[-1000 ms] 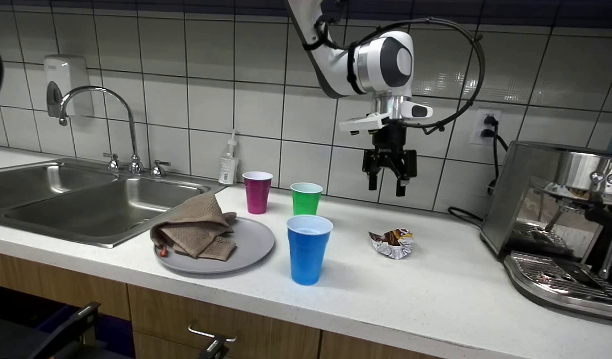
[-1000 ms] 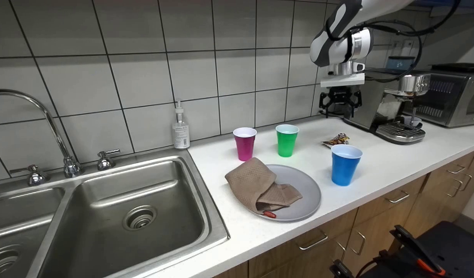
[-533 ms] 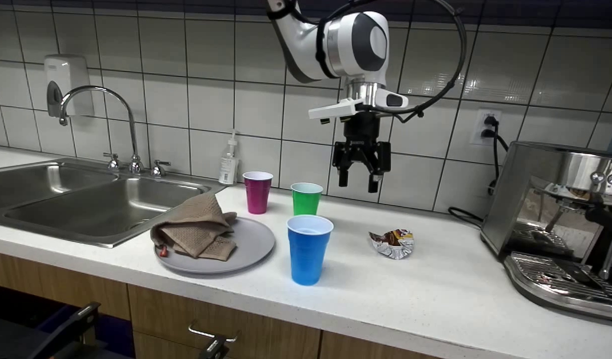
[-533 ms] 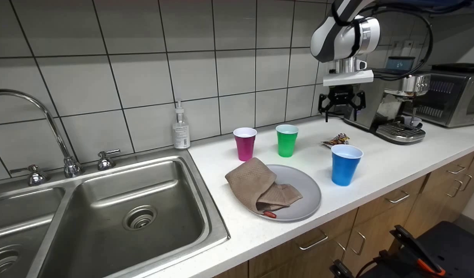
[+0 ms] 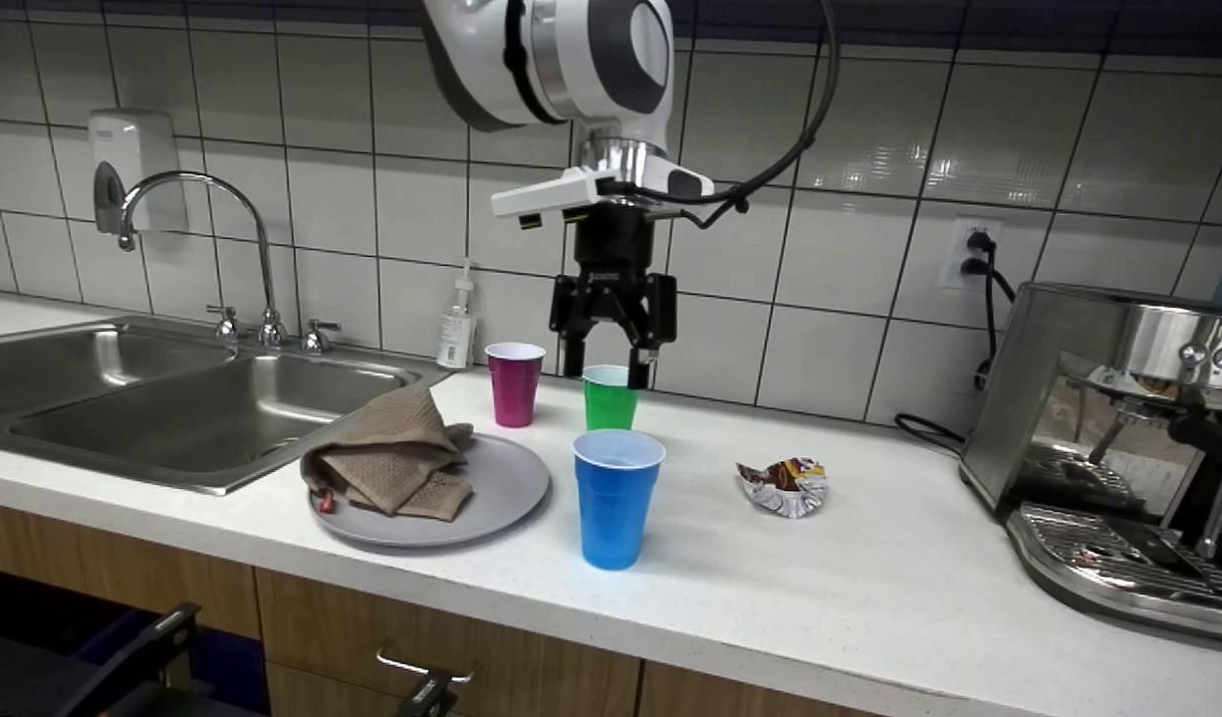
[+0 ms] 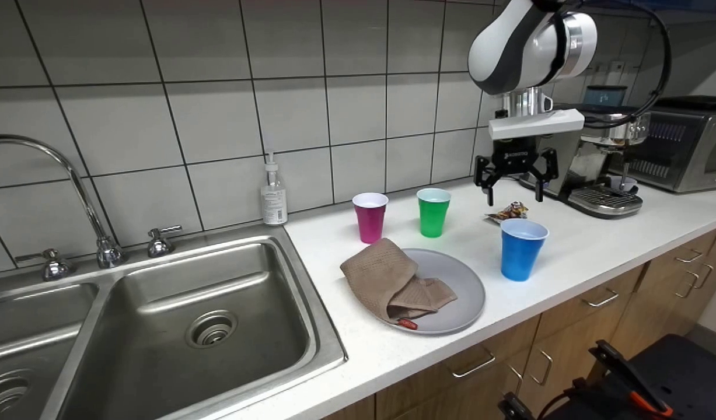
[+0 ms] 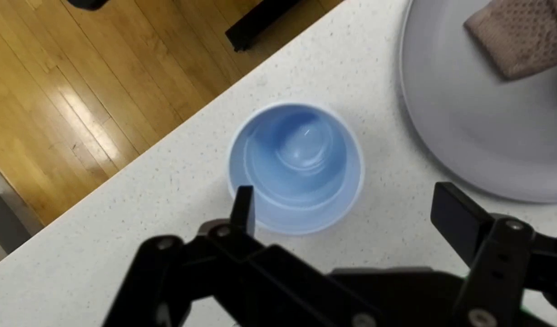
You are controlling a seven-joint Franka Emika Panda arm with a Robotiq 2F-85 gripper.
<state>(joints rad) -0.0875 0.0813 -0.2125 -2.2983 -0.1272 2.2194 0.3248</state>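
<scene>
My gripper (image 5: 607, 374) hangs above the counter, pointing down, its jaws open and holding nothing. Nearest to it is an upright blue cup (image 7: 296, 168); in the wrist view one of the black fingers (image 7: 242, 206) overlaps the cup's rim, though the gripper stays above it. The gripper partly covers a green cup (image 5: 611, 406) behind it. A purple cup (image 6: 370, 220) stands near the wall. On a grey plate (image 6: 460, 291) lie a crumpled brown cloth (image 6: 387, 271) and a small red object (image 6: 407, 324), partly under the cloth. A shiny foil wrapper (image 5: 785, 488) rests near the blue cup.
A steel double sink (image 6: 217, 291) with a curved faucet (image 5: 262, 239) is beside the plate. Against the tiled wall stands a clear pump bottle (image 6: 273, 201). The coffee machine (image 5: 1099, 398) occupies the far end. The counter's front edge runs close to the blue cup.
From the coffee machine side, the arm has moved across toward the cups and nearer the blue one, staying at about the same height. Its jaws have stayed open. Nothing on the counter has moved.
</scene>
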